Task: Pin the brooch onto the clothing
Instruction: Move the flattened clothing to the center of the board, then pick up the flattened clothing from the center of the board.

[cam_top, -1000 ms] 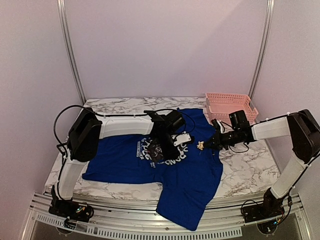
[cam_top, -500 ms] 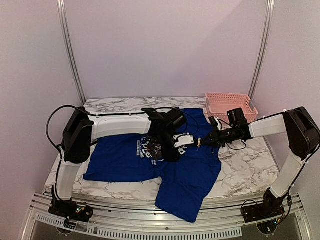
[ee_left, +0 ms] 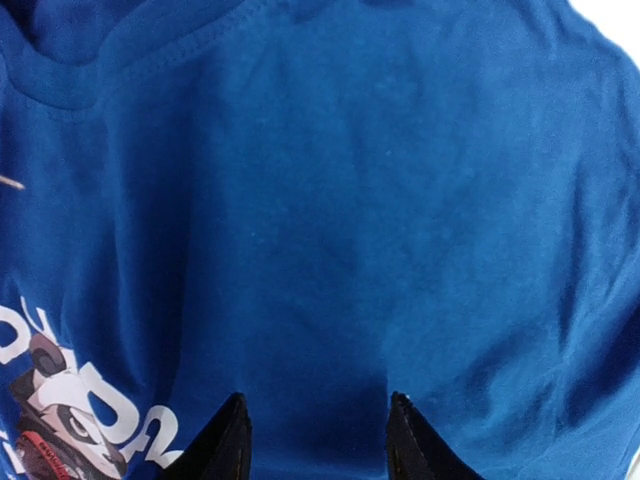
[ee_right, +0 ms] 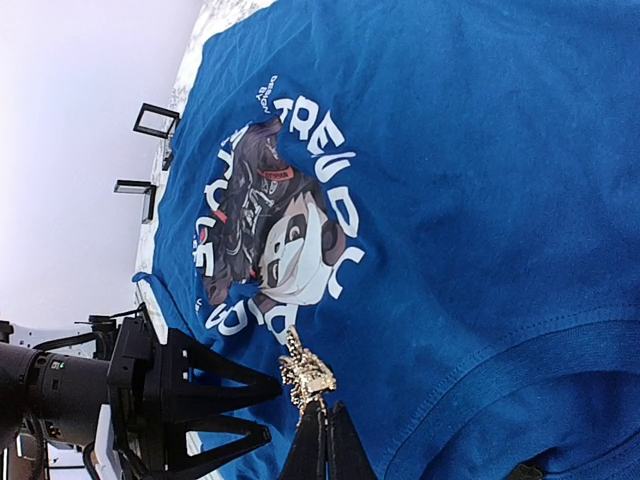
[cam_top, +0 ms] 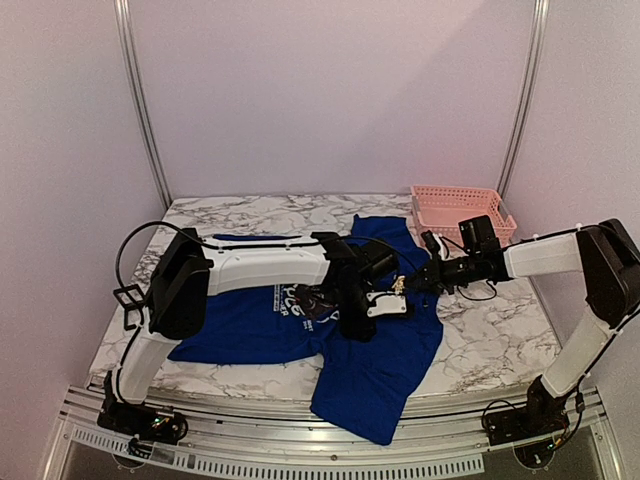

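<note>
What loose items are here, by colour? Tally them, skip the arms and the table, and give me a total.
Blue: 1, the T-shirt
Pink: 1, the basket
Gold: 1, the brooch
Total: 3

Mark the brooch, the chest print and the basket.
brooch (ee_right: 305,372), right wrist view, its gold body.
chest print (ee_right: 290,255), right wrist view, the white face.
basket (cam_top: 445,218), top view, its near wall.
</note>
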Controlling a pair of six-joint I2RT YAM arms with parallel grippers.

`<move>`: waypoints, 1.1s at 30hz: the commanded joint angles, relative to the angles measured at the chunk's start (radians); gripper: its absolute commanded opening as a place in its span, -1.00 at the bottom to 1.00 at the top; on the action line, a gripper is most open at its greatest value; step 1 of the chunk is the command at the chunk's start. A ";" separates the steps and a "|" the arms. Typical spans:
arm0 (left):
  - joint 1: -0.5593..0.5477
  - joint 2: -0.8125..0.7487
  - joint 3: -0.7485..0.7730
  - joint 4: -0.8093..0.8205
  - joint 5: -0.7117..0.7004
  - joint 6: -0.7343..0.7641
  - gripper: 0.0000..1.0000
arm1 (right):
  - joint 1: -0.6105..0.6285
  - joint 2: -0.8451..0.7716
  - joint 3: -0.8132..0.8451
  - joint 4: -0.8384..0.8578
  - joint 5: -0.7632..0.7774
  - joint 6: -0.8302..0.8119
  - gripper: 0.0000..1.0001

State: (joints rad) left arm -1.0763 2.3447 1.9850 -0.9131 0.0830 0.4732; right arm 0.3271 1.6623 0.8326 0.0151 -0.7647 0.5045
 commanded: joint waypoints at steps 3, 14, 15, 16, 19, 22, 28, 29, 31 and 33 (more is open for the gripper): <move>0.044 0.050 0.044 -0.137 -0.012 -0.065 -0.05 | 0.006 -0.034 -0.012 -0.014 0.019 -0.017 -1.00; 0.044 -0.032 -0.035 -0.095 0.086 -0.087 -1.00 | 0.017 -0.011 -0.025 0.048 -0.020 0.029 -1.00; 0.044 -0.046 -0.041 -0.087 0.087 -0.087 -1.00 | 0.024 -0.008 -0.023 0.048 -0.021 0.033 -1.00; 0.044 -0.052 -0.041 -0.084 0.086 -0.088 -1.00 | 0.030 -0.003 -0.022 0.048 -0.022 0.035 -1.00; 0.044 -0.079 -0.044 -0.075 0.091 -0.103 -1.00 | 0.046 0.006 -0.024 0.053 -0.030 0.041 -1.00; 0.044 -0.120 -0.044 -0.064 0.116 -0.114 -1.00 | 0.056 0.005 -0.037 0.080 -0.052 0.061 -1.00; 0.042 -0.147 -0.055 -0.070 0.169 -0.105 -1.00 | 0.085 0.012 -0.033 0.099 -0.095 0.078 -1.00; 0.041 -0.143 -0.064 -0.068 0.172 -0.103 -1.00 | 0.092 0.016 -0.035 0.108 -0.099 0.083 -1.00; 0.041 -0.131 -0.082 -0.059 0.170 -0.103 -1.00 | 0.100 0.035 -0.039 0.129 -0.108 0.097 -1.00; 0.041 -0.115 -0.086 -0.059 0.161 -0.097 -1.00 | 0.108 0.057 -0.039 0.150 -0.115 0.111 -1.00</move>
State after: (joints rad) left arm -1.0367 2.2105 1.9335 -0.9806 0.2249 0.3729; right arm 0.4152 1.6688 0.8070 0.1123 -0.8478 0.5838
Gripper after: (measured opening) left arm 0.010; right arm 0.008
